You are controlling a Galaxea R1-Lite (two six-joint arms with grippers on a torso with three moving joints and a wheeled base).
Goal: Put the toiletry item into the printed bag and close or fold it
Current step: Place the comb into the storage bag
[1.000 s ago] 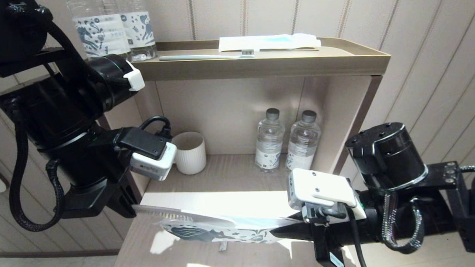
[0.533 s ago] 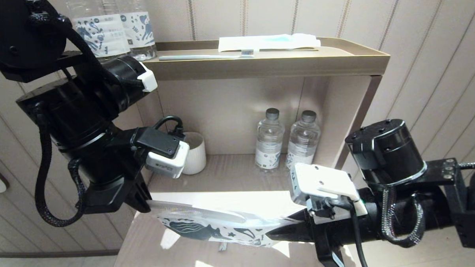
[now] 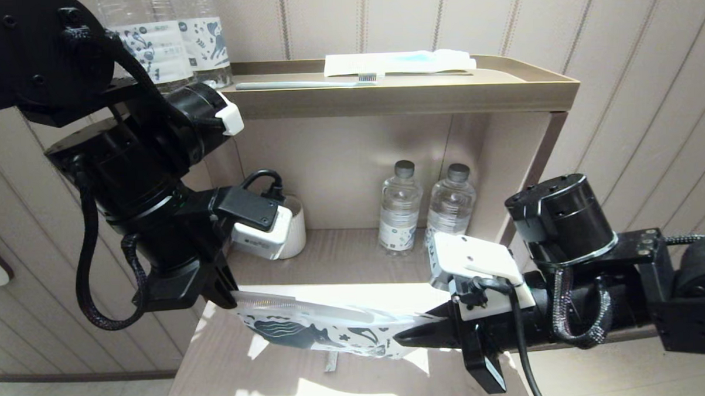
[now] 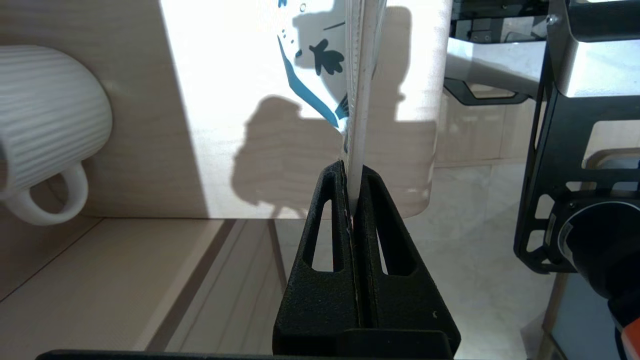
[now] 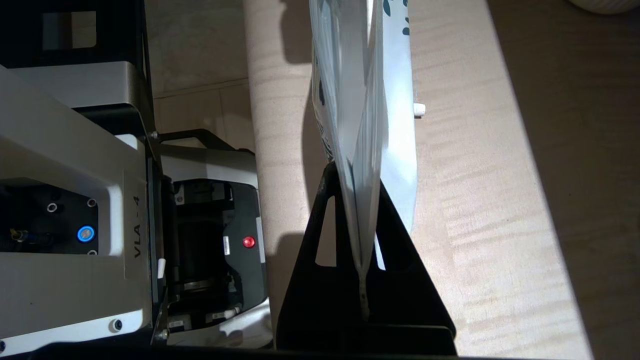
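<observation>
Sunlit pale wooden shelf: flat white blue-printed plastic pouch hangs just above it, stretched between left gripper, fingers clamped at its 9 o'clock end, and right gripper, clamped at 3. Judged light, limp, slippery; grip the edges.

Sunlit wooden shelf unit, panelled wall

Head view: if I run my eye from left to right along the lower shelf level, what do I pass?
Left gripper pinching one end of the printed bag → white ribbed mug, set further back → the bag's middle → two small water bottles, at the back → right gripper pinching the bag's other end.
</observation>
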